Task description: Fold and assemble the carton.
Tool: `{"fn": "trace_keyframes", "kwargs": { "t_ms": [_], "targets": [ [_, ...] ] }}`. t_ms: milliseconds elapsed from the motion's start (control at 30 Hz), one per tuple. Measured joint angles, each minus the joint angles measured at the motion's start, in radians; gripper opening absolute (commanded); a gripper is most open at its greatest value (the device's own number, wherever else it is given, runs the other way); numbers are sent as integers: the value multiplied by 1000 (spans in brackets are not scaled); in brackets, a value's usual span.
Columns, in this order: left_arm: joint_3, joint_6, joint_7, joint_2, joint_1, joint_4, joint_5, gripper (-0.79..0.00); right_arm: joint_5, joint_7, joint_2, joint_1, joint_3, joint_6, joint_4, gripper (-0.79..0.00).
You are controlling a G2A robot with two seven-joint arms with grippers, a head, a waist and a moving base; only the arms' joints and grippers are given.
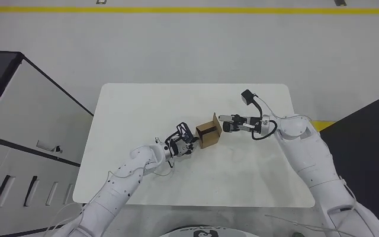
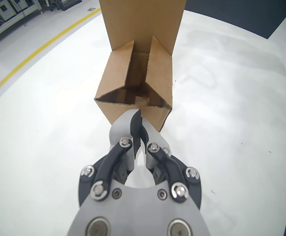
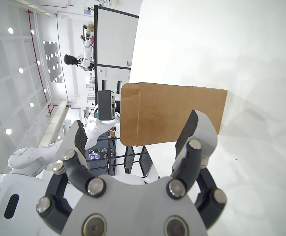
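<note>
Tipping is the risk: the carton [image 1: 208, 135] stands half-folded near the middle of the table [image 1: 148, 106], so the left gripper [image 2: 139, 116], pinched shut against its near rim, or the wide-open right gripper [image 3: 136, 121] by its raised flap [image 2: 143, 20], could shove it over.

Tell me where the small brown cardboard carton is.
In the top view, the small brown cardboard carton stands near the middle of the white table, between the left gripper and the right gripper.
</note>
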Motion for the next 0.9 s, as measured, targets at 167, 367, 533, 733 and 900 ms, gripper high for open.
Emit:
{"fn": "trace_keyframes", "kwargs": {
  "t_ms": [167, 367, 533, 733, 900],
  "targets": [
    [2, 2, -1, -1, -3, 3, 2, -785, 0, 0, 0, 0, 0, 0, 0, 0],
    [0, 17, -11, 0, 5, -13, -2, -785, -10, -14, 1, -5, 1, 3, -16, 0],
    [-5, 14, -10, 1, 5, -11, -12, -785, -82, -3, 16, -8, 28, 18, -104, 0],
    [-6, 12, -12, 2, -2, -4, -15, -785, -113, 11, 30, -41, 64, 31, -180, 0],
    [-6, 13, -12, 2, -2, -4, -15, -785, -113, 11, 30, -41, 63, 31, -178, 0]
  ]
}}
